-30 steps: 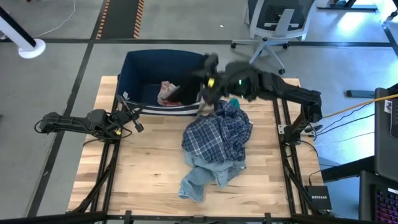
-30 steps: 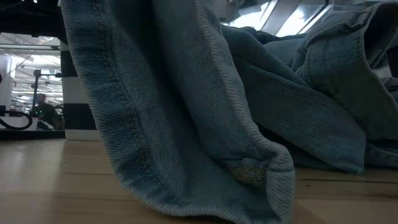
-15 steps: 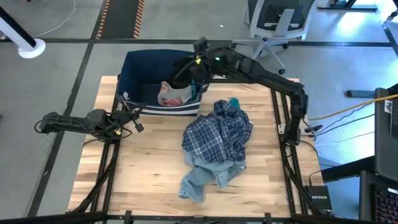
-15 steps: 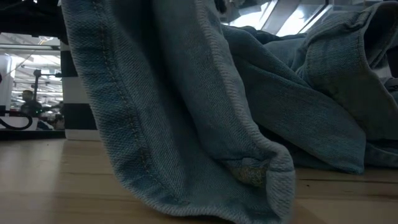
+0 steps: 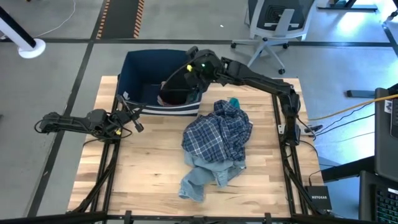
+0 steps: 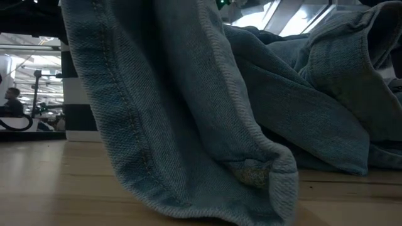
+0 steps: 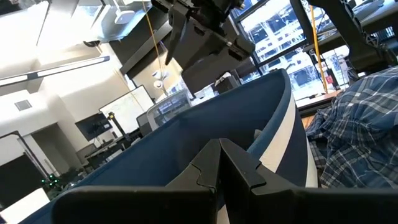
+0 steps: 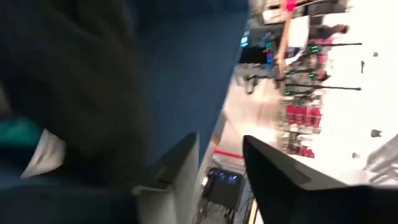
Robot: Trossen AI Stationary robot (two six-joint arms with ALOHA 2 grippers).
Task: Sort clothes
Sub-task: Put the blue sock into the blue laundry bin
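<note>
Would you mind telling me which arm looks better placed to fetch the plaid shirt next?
Probably the right: its end effector is over the bin, beside the plaid shirt. The left end effector sits shut at the table's left edge.

The table is pale wood planking, smooth with a matt finish. On it the blue plaid shirt is soft, thin woven cloth, crumpled. At its 6 o'clock the denim jeans are heavy twill, coarse-ribbed, with raised stitched seams. At the shirt's 10 o'clock the navy bin is smooth matt fabric with a white band. The arms look like dark matt plastic or metal.
</note>
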